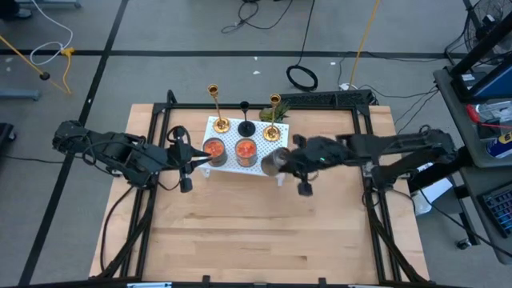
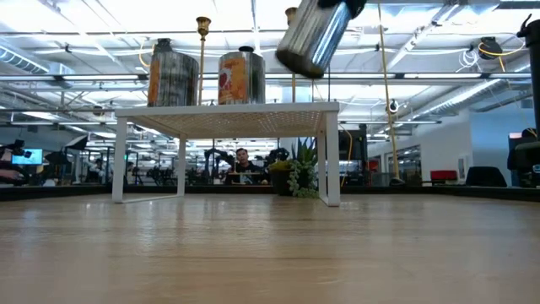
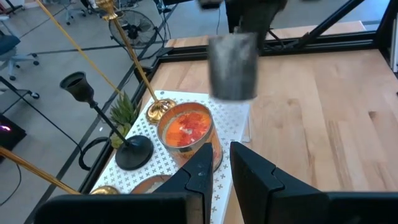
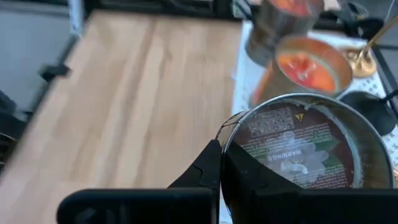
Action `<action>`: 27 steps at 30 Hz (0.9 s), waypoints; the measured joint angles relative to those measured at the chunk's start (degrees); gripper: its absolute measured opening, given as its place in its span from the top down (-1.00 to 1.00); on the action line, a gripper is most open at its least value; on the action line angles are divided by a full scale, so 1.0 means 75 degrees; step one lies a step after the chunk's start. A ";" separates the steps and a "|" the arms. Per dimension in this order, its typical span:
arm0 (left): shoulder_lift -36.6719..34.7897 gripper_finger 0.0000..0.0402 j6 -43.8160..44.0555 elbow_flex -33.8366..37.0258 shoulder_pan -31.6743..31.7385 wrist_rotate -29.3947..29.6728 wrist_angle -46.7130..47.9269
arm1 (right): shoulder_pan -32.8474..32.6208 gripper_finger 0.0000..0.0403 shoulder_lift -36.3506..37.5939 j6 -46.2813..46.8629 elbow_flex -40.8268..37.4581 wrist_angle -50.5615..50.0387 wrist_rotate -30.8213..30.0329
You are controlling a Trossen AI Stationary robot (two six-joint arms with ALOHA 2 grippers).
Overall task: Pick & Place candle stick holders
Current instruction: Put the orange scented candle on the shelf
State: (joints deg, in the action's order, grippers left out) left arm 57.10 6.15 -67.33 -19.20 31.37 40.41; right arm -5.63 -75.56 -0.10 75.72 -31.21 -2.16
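- The pale wooden plank surface (image 1: 264,232) carried everything; its near half lay bare in the high view, with dark frame rails along both sides.
- The white perforated metal rack on four legs (image 1: 228,165) stood toward the far middle of the surface; in the low view its mesh top (image 2: 228,114) sat raised on white legs.
- The left arm reached in from the left; its left end effector (image 1: 192,163) sat at the rack's left edge, just beside the left candle tin; its fingers (image 3: 199,174) were parted only narrowly and held nothing.
- The right arm reached in from the right; its right end effector (image 1: 288,162) was clamped on a silver round candle tin (image 1: 274,161), tilted and lifted off the rack's right end; the low view showed that tin (image 2: 310,38) in the air above the rack top; its label with warning print faced the right wrist view (image 4: 298,149).
- Two silver tins of orange-red wax stood on the rack's near side, one left (image 1: 214,150), one in the middle (image 1: 246,150).
- The candle stick holders stood at the rack's far edge, well apart from both end effectors: a tall slim brass holder on the left (image 1: 218,108), a shorter black holder in the middle (image 1: 246,122), and a brass holder on the right (image 1: 274,118), all upright.
- A small green plant (image 1: 270,114) sat just beside the right brass holder.
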 joint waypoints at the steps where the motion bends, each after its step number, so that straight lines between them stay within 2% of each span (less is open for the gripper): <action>1: 0.0000 0.69 0.0000 0.0000 0.0000 0.0001 0.0001 | 0.0156 1.00 -0.0132 -0.0138 0.0000 -0.0001 0.0167; 6: 0.0000 0.69 -0.0058 0.0000 0.0000 0.0001 0.0007 | 0.0678 1.00 -0.0649 -0.0338 -0.0003 -0.0139 0.0935; 16: -0.0003 0.69 -0.0058 0.0000 -0.0003 0.0004 0.0219 | 0.0855 0.99 -0.0817 -0.1260 0.0012 -0.0125 0.0901; 27: 0.0000 0.69 0.0043 0.0000 -0.0003 0.0004 0.0415 | 0.0863 0.97 -0.0823 -0.1333 0.0000 -0.0056 0.0857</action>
State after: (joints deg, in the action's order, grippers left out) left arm 57.10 6.47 -67.33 -19.22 31.40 43.53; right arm 0.84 -81.73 -10.09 75.72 -31.62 4.27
